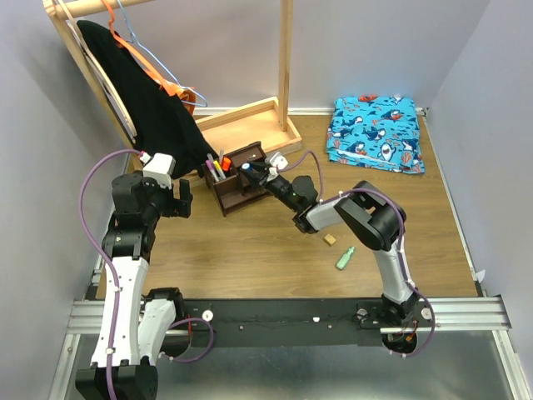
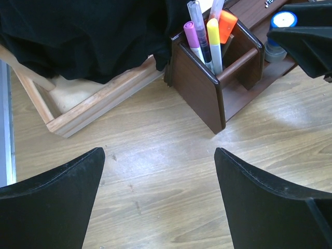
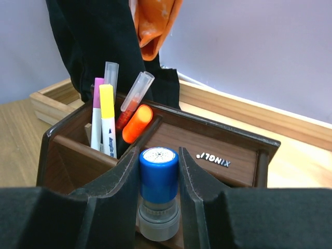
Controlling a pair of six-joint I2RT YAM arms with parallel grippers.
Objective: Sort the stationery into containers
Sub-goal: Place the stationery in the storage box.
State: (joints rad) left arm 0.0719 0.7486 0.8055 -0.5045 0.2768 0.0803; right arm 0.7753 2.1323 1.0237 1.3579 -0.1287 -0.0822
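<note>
The dark brown wooden organiser (image 1: 237, 185) stands mid-table, also in the left wrist view (image 2: 199, 83) and the right wrist view (image 3: 67, 155). Its tall compartment holds pink (image 3: 97, 111), yellow (image 3: 107, 116), orange (image 3: 137, 123) and clear-capped pens. My right gripper (image 3: 158, 168) is shut on the blue-topped tube (image 3: 158, 174), upright over the organiser's low front compartment; the tube also shows in the left wrist view (image 2: 282, 21). My left gripper (image 2: 160, 171) is open and empty above bare table left of the organiser. A tan eraser cube (image 1: 331, 239) and a mint-green highlighter (image 1: 345, 258) lie on the table.
A pale wooden rack frame (image 1: 250, 117) with black cloth (image 1: 154, 108) and an orange hanger stands behind the organiser. Folded blue shark-print fabric (image 1: 375, 132) lies at the back right.
</note>
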